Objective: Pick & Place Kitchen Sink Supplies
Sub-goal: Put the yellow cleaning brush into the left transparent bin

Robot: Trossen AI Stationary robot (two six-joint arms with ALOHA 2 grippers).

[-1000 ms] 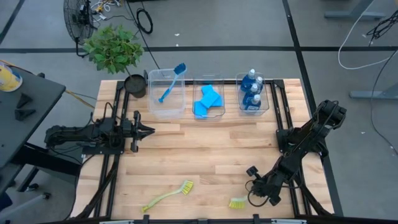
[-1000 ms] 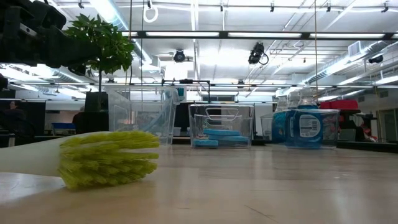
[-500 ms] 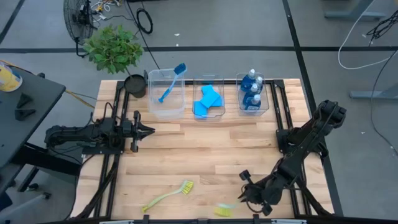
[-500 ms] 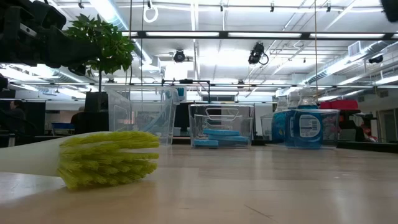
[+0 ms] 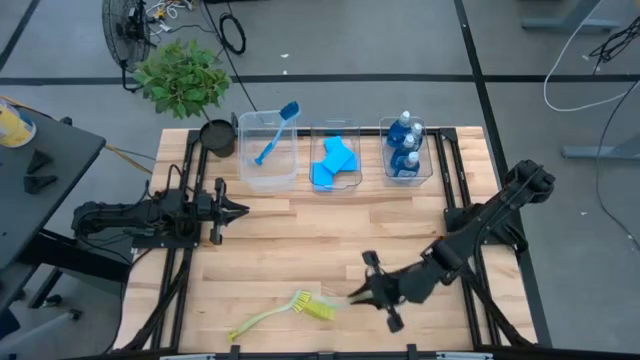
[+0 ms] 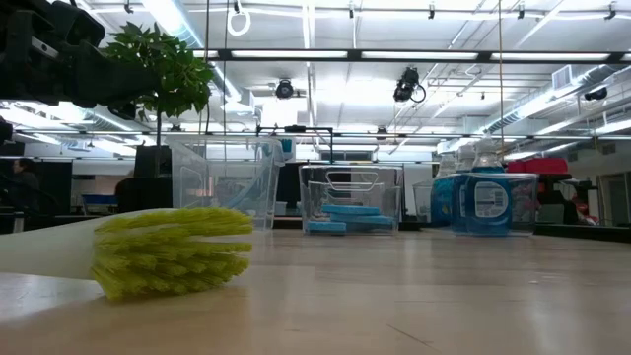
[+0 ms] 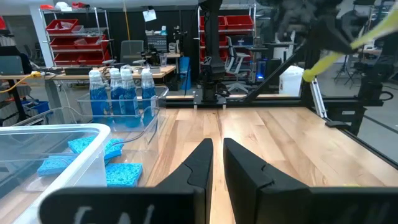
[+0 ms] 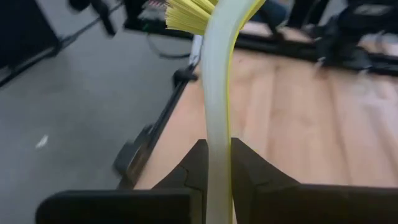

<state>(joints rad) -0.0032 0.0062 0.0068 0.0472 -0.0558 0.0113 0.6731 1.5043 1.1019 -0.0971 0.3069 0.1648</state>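
My right gripper [image 5: 372,291] is shut on a yellow-green brush [image 5: 335,304] near the table's near edge; the brush's bristle head [image 5: 321,308] points toward the table's left. A second yellow-green brush [image 5: 268,316] lies flat on the table just left of it, and its head [image 6: 168,251] shows large at the left of the low view. The blue brush [image 5: 277,130] leans in the left bin. Blue sponges [image 5: 335,160] lie in the middle bin and blue bottles [image 5: 404,145] stand in the right bin. My left gripper [image 5: 240,210] waits shut at the table's left side. My right gripper pinches the brush's pale handle [image 8: 217,134] between its two fingers [image 8: 194,163]. The handle runs forward along the fingers, with the bristle head [image 8: 186,11] far out in front. The brush is lifted clear of the table, seen in the air in the left wrist view [image 7: 339,42].
Three clear bins [image 5: 246,170] stand in a row along the far edge. A potted plant [image 5: 185,78] stands at the far left corner. Bare wood lies between the bins and the brushes.
My right gripper has swung from the table's near right corner toward the left and slightly toward the far edge, turning as it went. The brush has travelled with it, and its head now lies close to the head of the brush on the table.
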